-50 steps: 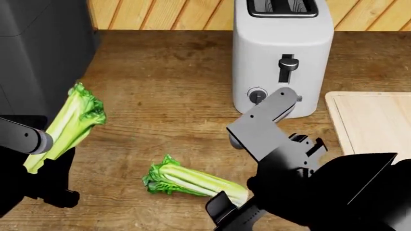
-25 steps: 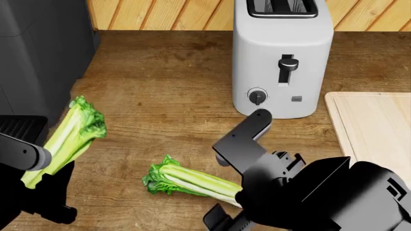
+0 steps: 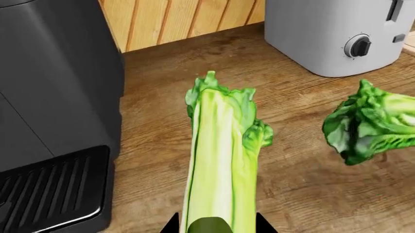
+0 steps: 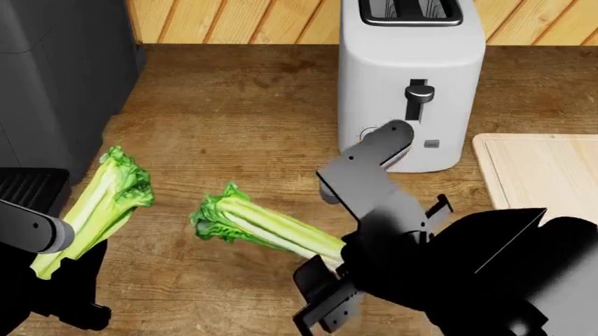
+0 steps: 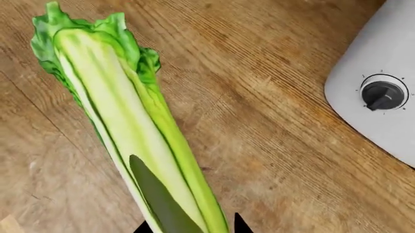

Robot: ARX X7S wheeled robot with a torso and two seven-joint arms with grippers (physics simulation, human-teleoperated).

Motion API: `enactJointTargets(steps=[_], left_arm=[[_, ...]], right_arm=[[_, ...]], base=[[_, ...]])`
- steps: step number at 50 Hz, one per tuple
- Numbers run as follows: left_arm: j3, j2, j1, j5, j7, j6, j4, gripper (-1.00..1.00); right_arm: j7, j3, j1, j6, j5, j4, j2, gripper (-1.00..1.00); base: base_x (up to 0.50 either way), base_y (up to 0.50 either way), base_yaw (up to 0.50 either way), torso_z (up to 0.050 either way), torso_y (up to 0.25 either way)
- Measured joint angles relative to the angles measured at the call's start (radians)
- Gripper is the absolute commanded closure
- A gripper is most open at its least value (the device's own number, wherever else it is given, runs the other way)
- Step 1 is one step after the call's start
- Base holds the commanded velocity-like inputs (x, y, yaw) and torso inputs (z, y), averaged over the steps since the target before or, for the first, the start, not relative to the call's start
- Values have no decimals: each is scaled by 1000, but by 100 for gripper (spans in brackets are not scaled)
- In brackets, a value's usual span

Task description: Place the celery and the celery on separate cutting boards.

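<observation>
Above the wooden bench (image 4: 243,112), both celery bunches were off the surface, each gripped near its whitish base. The left claw (image 3: 217,228) was closed around the lower stalks of the left celery (image 4: 94,203), which stood tilted with its leafy top up, close to the dark appliance (image 4: 56,77). The right claw (image 4: 327,276) was clamped on the base end of the right celery (image 4: 257,227), which stuck out nearly level, leaves pointing toward the other bunch; the two leafy tops were near but apart. In the right wrist view the stalk (image 5: 129,121) ran straight out from between the jaws, with the toaster (image 5: 382,92) off to one side. Only the pale board (image 4: 547,182) showed, at the right edge beside the toaster; the second board was out of view. Celery like this is probably light and fairly stiff along the ribs, so a hold near the base should carry it without sagging, though a hard squeeze might crush or split the stalks, and the smooth ribs could slip or roll in the jaws. The leaves are soft and no place to grip. Judging by this, the right bunch looked ready to go to the pale board.
</observation>
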Motion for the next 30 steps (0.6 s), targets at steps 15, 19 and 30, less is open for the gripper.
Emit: enactJointTargets(steps=[15,19,30], left_arm=[[-20,-7,2,-10,-13,3,5,100],[-23,-7,2,-12,-18,2,7,100],[-25,-9,6,-19,-28,3,11,100]], right_arm=[[265,245,-110,68,160,-77,99,100],[323,302,-130,88,199,-88,135,100],[397,402,-135,134,271,-65,242,100]], base=[[0,0,0,0,0],[0,0,0,0,0],[0,0,0,0,0]])
